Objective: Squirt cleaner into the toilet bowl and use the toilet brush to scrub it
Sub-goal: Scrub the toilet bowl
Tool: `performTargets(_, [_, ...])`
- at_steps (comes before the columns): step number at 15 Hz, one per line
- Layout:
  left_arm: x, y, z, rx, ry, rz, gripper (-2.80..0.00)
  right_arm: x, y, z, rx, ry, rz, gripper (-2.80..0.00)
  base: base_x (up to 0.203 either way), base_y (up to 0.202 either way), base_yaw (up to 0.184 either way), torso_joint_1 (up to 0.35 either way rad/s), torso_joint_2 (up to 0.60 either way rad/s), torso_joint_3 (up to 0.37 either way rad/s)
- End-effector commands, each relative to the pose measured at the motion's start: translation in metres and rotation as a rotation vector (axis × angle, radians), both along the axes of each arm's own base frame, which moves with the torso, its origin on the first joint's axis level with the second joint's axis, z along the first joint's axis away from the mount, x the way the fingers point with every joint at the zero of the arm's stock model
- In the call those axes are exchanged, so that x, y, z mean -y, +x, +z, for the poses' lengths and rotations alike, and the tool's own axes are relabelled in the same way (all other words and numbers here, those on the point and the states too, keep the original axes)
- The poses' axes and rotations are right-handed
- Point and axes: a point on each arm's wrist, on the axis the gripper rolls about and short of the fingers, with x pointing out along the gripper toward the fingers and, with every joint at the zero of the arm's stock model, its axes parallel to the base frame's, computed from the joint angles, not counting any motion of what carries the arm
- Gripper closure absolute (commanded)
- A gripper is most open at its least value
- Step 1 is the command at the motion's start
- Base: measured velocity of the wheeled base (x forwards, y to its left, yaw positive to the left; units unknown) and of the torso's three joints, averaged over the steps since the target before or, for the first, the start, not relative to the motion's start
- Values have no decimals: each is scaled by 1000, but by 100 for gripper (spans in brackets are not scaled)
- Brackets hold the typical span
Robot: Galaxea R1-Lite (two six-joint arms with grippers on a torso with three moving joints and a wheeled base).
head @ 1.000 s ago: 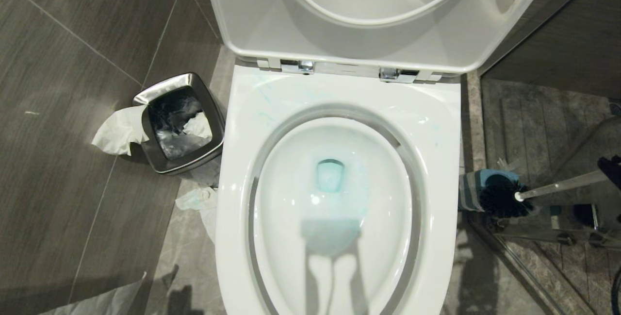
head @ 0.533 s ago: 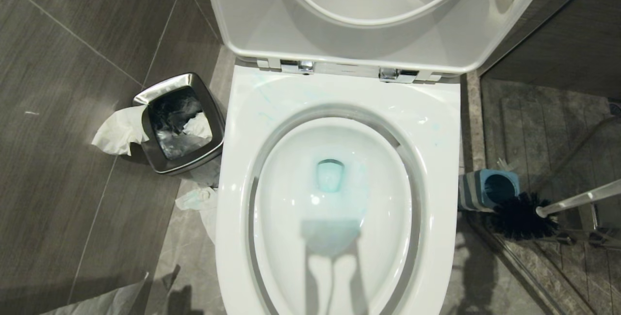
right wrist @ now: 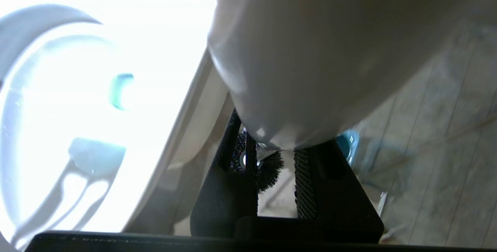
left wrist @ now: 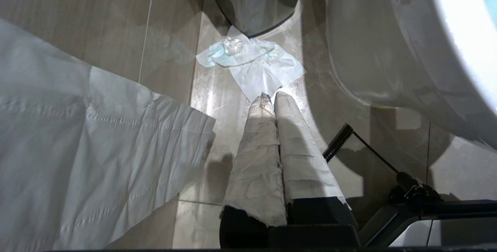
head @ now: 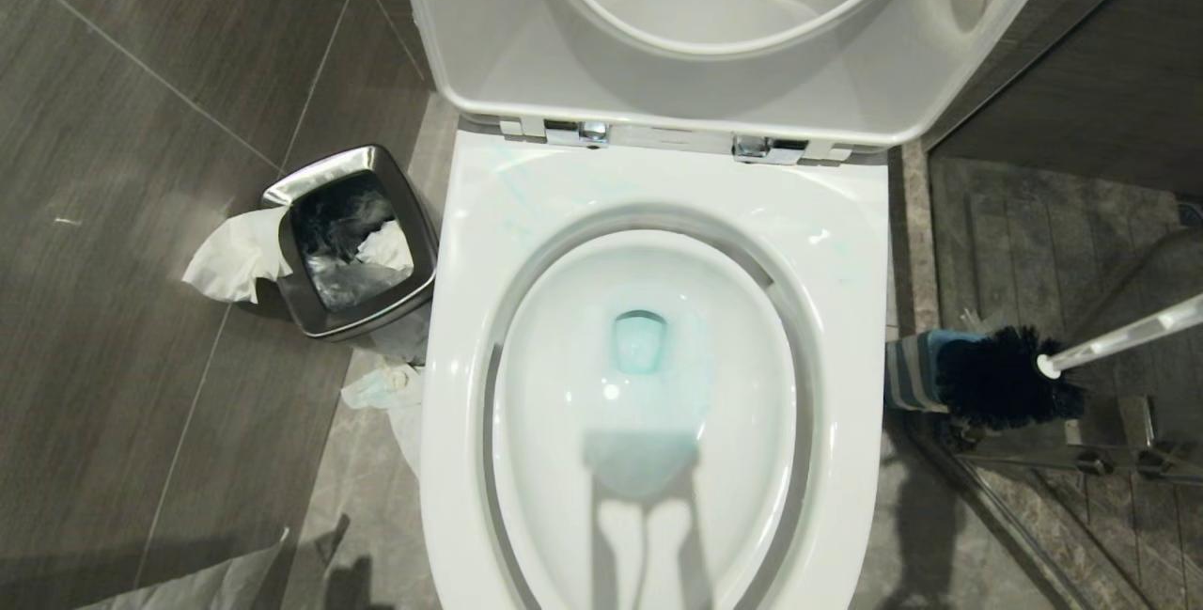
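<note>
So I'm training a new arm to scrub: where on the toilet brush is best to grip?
Grip the slim white handle, well up from the black bristle head, closing from both sides across it, as the right gripper does now; the head is wide and soft.

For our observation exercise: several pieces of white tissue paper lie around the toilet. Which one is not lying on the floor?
The crumpled tissue draped over the rim of the steel waste bin. The others, like the tissue beside the toilet base, lie flat on the tiles.
</note>
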Motion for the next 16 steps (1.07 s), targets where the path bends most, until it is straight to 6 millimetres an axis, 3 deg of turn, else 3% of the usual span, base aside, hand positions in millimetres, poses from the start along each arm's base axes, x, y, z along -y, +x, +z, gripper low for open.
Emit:
performTargets(1, [0, 0, 0, -1, 0, 0, 0, 2, 7, 7, -1, 0, 10, 0, 0, 0, 0, 2, -1, 140])
performTargets(6, [0, 0, 0, -2, 0, 0, 0, -5, 13, 24, -39, 10, 96, 0, 0, 0, 0, 3, 1, 192])
performTargets(11, [0, 0, 0, -2, 0, 0, 0, -9, 36, 48, -16, 1, 157, 0, 0, 0, 0, 2, 2, 196])
performTargets(16, [0, 0, 0, -2, 0, 0, 0, -41, 69, 63, -31, -7, 222, 0, 0, 0, 0, 0, 3, 204])
